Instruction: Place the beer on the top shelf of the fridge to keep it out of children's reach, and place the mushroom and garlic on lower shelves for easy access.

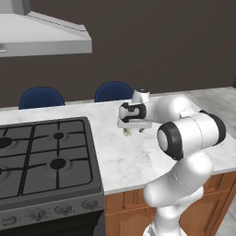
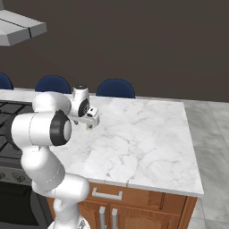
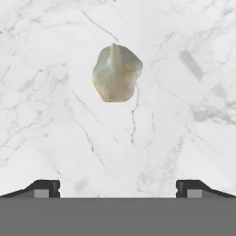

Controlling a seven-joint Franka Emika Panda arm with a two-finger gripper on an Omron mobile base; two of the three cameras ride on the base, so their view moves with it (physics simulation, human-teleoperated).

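The garlic (image 3: 116,73), a small pale cream bulb with a pointed tip, lies on the white marble counter (image 3: 55,115). My gripper (image 3: 117,190) hangs above and off to one side of it, pointing down, jaws wide open and holding nothing. In the left base view the gripper (image 1: 133,130) is just over the counter with the garlic (image 1: 126,132) peeking out near the hand. From the right base view, the garlic (image 2: 89,127) sits near the gripper (image 2: 91,123). The beer, the mushroom and the fridge with its shelves are out of view.
A black gas stove (image 1: 46,156) adjoins the counter on the left, under a grey range hood (image 1: 41,34). Blue chairs (image 1: 114,91) stand behind the counter's far edge. The marble counter (image 2: 143,143) stretches wide to the right, above wooden cabinet drawers (image 2: 134,199).
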